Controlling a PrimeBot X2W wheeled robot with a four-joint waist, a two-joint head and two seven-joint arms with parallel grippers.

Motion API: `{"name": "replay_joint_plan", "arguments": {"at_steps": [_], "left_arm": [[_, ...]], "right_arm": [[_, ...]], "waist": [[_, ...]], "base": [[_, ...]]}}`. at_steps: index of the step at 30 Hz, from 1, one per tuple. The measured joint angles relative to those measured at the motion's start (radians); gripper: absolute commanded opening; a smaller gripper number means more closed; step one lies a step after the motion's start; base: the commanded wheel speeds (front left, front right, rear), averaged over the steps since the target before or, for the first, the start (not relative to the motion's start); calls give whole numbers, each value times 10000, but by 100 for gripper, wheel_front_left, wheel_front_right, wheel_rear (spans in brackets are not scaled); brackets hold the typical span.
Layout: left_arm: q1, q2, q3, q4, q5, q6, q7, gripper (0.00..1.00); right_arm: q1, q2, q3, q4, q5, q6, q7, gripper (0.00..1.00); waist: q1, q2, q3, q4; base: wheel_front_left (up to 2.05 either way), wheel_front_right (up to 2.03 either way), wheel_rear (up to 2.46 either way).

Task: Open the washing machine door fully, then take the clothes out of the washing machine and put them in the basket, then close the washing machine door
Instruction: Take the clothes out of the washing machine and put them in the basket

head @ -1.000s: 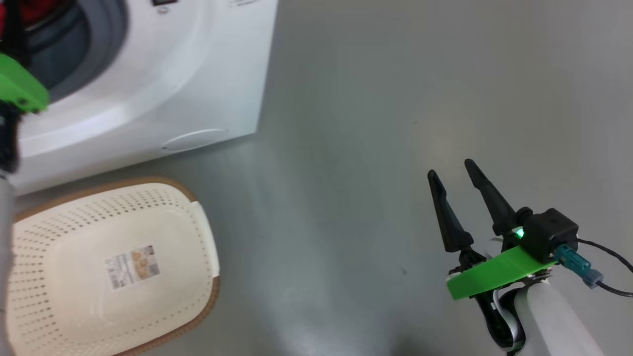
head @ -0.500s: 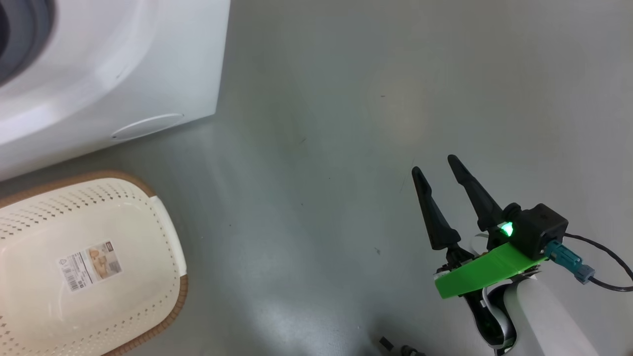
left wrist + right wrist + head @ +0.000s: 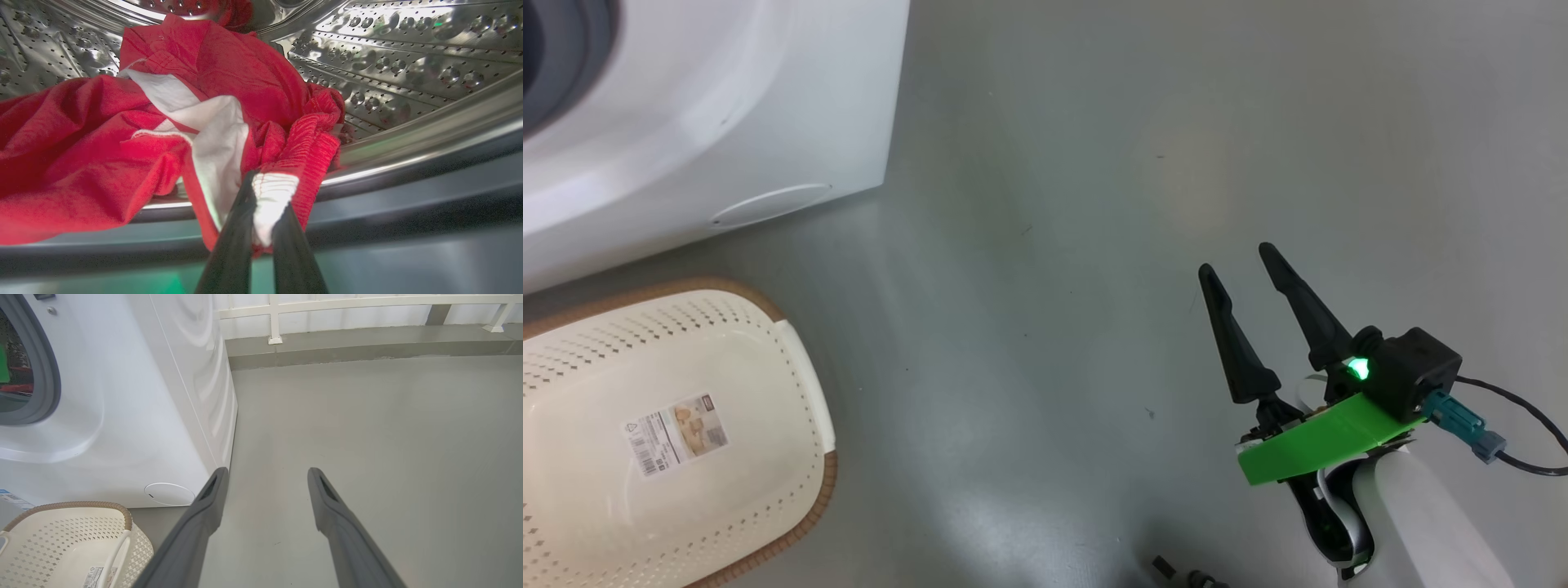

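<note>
It was a plain laundry corner, more utility or test space than a furnished room. The washing machine (image 3: 122, 416) stood free on a smooth, bare grey floor (image 3: 367, 416), with the clothes (image 3: 81, 143) in its steel drum (image 3: 408, 41) and the basket (image 3: 686, 318) on the floor beside it. Behind ran a low grey kerb (image 3: 367, 347) and a white railing (image 3: 273, 318).
</note>
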Motion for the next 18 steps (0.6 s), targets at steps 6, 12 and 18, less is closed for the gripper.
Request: {"name": "replay_joint_plan", "arguments": {"at_steps": [6, 12, 18], "left_arm": [[11, -10, -44, -29, 2, 0, -282, 0], [270, -86, -29, -405, -132, -121, -993, 0], [1122, -355, -13, -1108, -297, -130, -1975, 0]], "right_arm": [[0, 0, -12, -4, -138, 0, 2, 100], [9, -2, -113, 0, -299, 0, 0, 100], [70, -4, -270, 54, -688, 0, 2, 100]], "waist": [[0, 0, -108, 76], [0, 0, -347, 282], [0, 0, -699, 575]], "base": [[0, 0, 0], [0, 0, 0], [0, 0, 0]]}}
